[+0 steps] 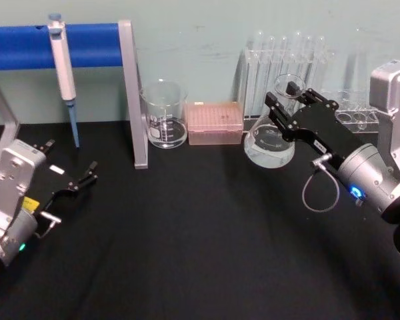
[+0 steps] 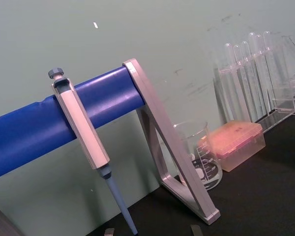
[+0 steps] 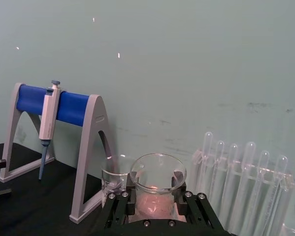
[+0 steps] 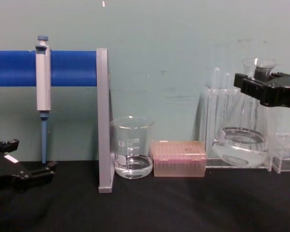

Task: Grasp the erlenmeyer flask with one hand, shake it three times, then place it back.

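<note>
Chest view | right gripper (image 4: pixel 257 86) pinches erlenmeyer flask (image 4: pixel 240 145) at the neck | left gripper (image 4: pixel 29 158) parked, spread | best practice: short, upright shakes, firm grip.

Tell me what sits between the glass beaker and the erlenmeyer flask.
A pink plastic box sits between the beaker and the erlenmeyer flask, near the back wall. The chest view shows this most plainly.
</note>
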